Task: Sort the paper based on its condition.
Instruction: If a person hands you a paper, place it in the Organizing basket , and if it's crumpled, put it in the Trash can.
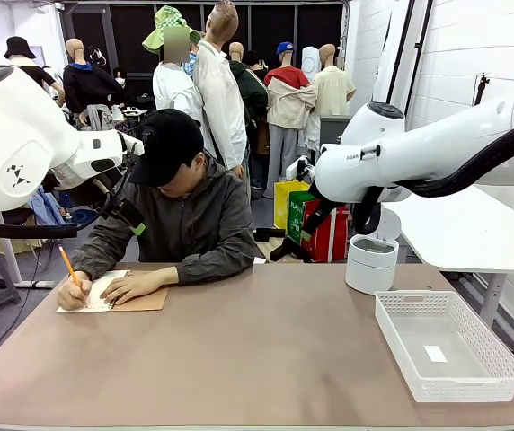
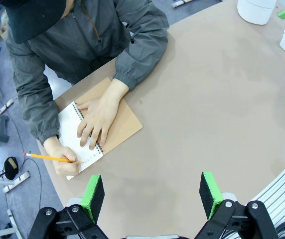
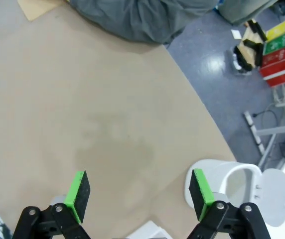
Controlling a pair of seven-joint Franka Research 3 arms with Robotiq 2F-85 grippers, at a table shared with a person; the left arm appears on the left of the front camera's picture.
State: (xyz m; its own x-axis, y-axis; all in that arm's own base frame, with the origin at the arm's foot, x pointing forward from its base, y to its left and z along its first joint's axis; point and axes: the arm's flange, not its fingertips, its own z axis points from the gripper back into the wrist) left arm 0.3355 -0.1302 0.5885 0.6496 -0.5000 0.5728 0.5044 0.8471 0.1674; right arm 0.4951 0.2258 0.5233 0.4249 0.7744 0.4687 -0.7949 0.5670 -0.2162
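The paper as a loose sheet is out of view. At the far left of the table a person writes with a pencil (image 1: 68, 267) on the white page (image 2: 70, 132) of an open spiral notebook (image 1: 140, 301) with a brown cover, one hand lying flat on it. My left gripper (image 2: 152, 196) hovers high above the table, open, green pads wide apart with nothing between them, the notebook (image 2: 125, 122) ahead of it. My right gripper (image 3: 140, 194) is also open and empty, high over bare tabletop.
A white lattice basket (image 1: 392, 332) stands at the near right with a small white label (image 1: 435, 354) in it. A white lidded bin (image 1: 371, 263) sits at the far right, lid open in the right wrist view (image 3: 232, 184). A second table stands beyond the right edge.
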